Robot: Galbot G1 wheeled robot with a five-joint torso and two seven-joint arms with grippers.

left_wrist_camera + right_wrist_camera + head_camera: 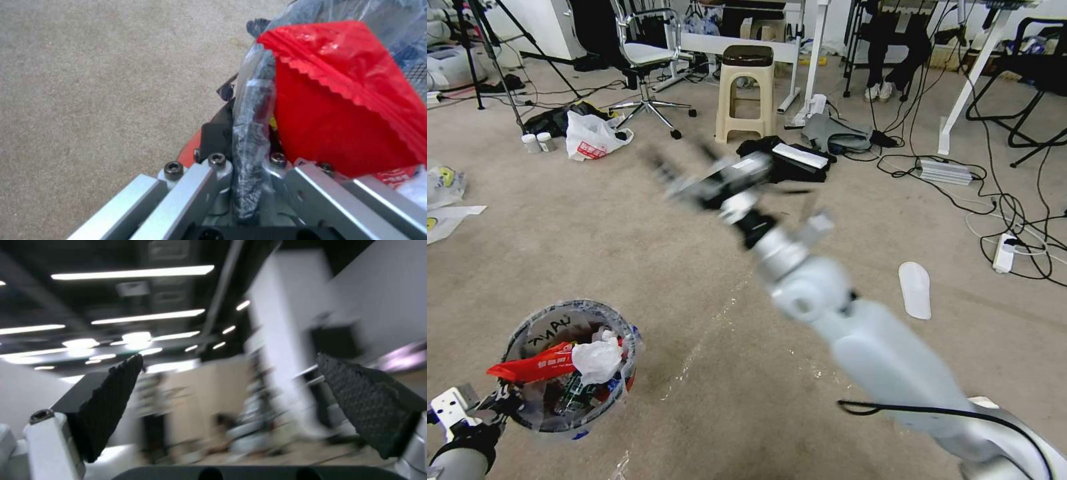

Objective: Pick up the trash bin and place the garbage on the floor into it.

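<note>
Left hand (249,156) pinches the bag-lined rim of the trash bin (570,367), holding it low at the robot's left over the floor (714,373). The bin holds a red wrapper (534,365), a white tissue (598,359) and other litter. Judged light and thin-walled, it should carry well by the rim, though the clear liner looks slippery and the wall may flex. Its load sits loose, so tilting risks spillage. Right hand (231,396) is raised mid-air ahead of the robot, its textured pads (111,400) spread wide with nothing between them.
</note>
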